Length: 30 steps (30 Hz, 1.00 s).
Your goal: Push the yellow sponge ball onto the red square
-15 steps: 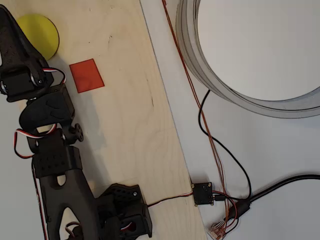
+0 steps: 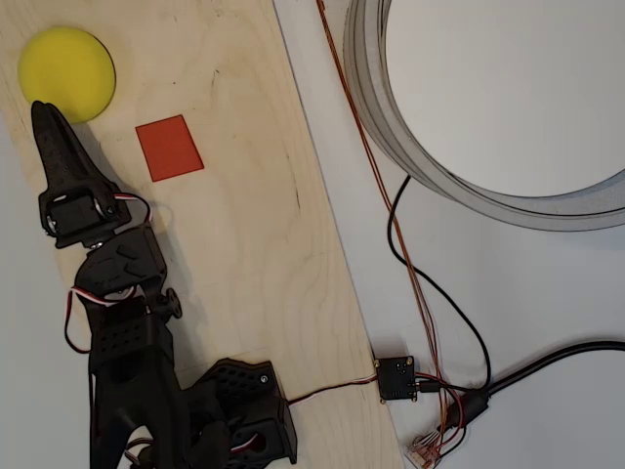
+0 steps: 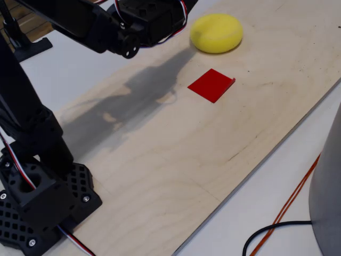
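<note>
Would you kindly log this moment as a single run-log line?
claw: slightly open, tip at ball's lower edge | yellow sponge ball: on wooden board, off target | red square: uncovered | phase: pre-push

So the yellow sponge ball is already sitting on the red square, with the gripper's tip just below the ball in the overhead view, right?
Not quite. In the overhead view the yellow sponge ball lies apart from the red square, up and to the left of it, with bare wood between them. The gripper does have its tip just below the ball.
</note>
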Each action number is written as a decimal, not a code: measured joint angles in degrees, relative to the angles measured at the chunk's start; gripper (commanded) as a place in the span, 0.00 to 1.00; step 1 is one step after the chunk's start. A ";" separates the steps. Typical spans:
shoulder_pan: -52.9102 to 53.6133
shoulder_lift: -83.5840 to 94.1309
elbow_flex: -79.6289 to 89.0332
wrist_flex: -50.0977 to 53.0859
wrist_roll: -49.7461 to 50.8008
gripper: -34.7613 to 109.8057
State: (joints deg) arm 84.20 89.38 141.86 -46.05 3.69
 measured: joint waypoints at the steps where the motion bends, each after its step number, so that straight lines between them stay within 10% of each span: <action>1: -0.70 1.23 -1.32 3.60 0.00 0.34; 30: -3.43 -17.58 -46.58 52.03 2.99 0.42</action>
State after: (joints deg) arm 80.77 71.81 95.27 5.98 6.68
